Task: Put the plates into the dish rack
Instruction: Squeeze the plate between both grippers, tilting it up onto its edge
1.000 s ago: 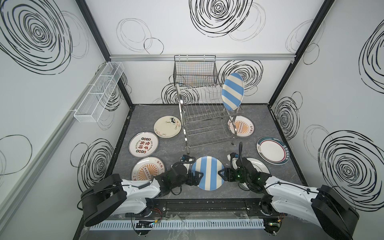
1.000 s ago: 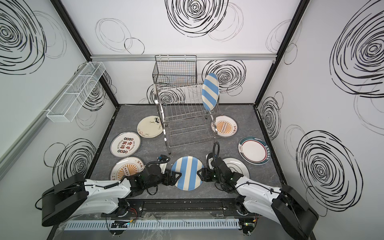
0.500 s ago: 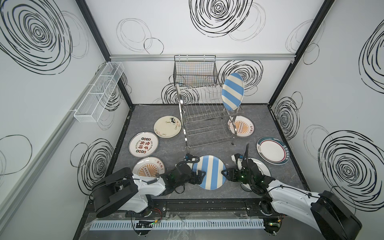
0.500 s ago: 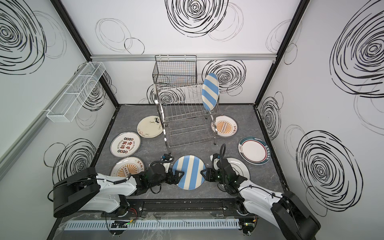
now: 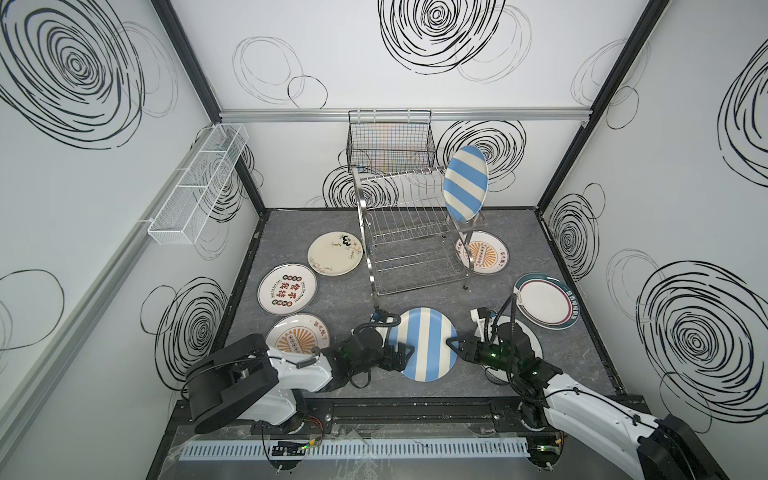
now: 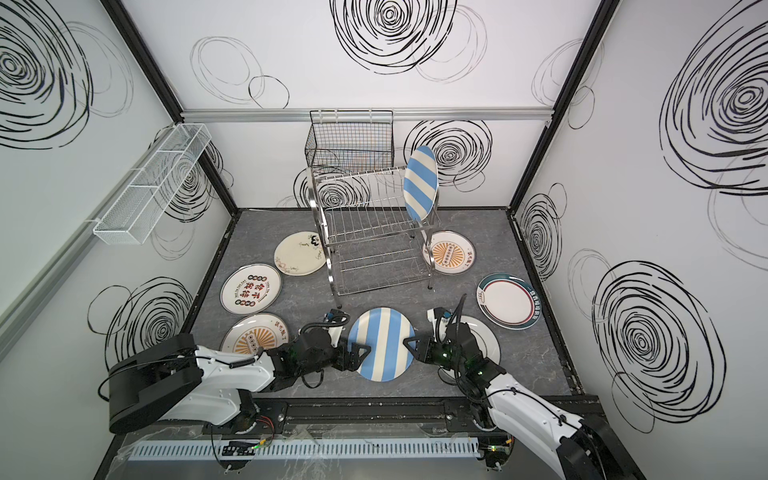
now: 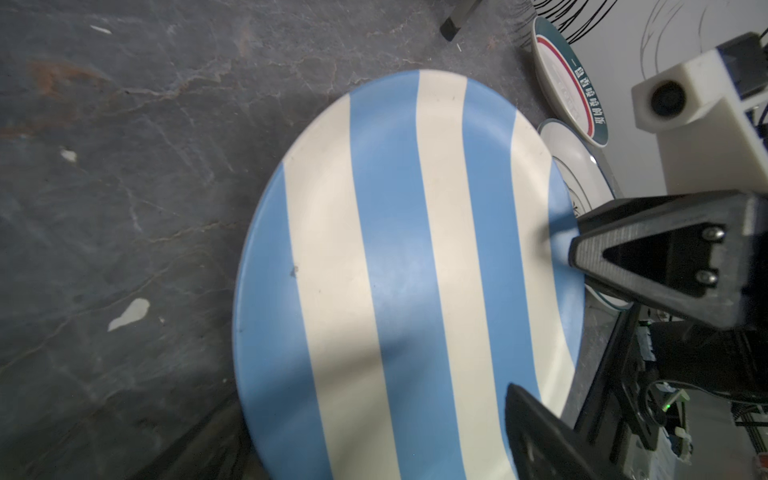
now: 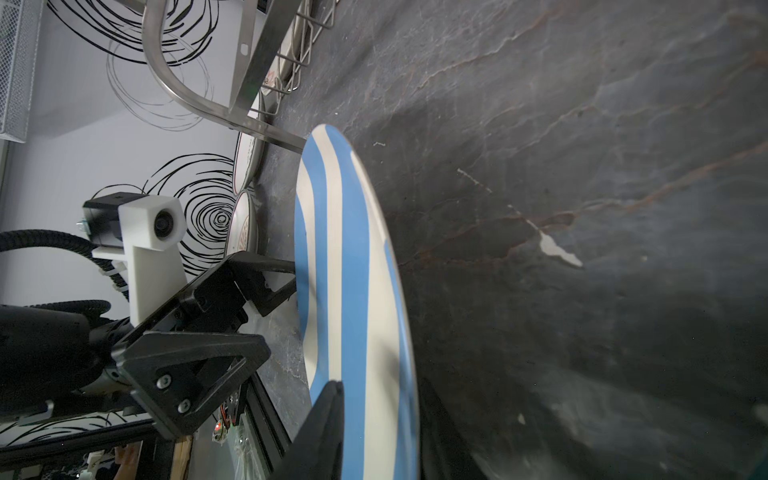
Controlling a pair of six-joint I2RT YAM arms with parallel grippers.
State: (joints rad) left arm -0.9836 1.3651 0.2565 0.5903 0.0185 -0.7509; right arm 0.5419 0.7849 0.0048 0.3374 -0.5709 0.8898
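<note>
A blue-and-white striped plate (image 5: 424, 349) (image 6: 380, 344) lies at the front middle of the floor, its right rim just short of a white plate (image 5: 530, 338). My right gripper (image 5: 451, 344) (image 6: 409, 345) is closing on that right rim, one finger (image 8: 324, 424) on the top face. My left gripper (image 5: 394, 348) (image 8: 280, 320) is open, with a fingertip against the left rim. A second striped plate (image 5: 464, 185) stands in the dish rack (image 5: 409, 232). Flat on the floor lie a floral plate (image 5: 336, 258), a Chinese-character plate (image 5: 287, 289), two sunburst plates (image 5: 297, 337) (image 5: 484, 253) and a green-rimmed plate (image 5: 546, 301).
A black wire basket (image 5: 390, 143) hangs on the back wall behind the rack. A long white mesh tray (image 5: 199, 183) is fixed to the left wall. The rack's front legs stand just beyond the striped plate. Walls close in the floor on three sides.
The right gripper's jaws have narrowed onto the striped plate's right rim. The left gripper has slid a little to the right against the plate's left edge.
</note>
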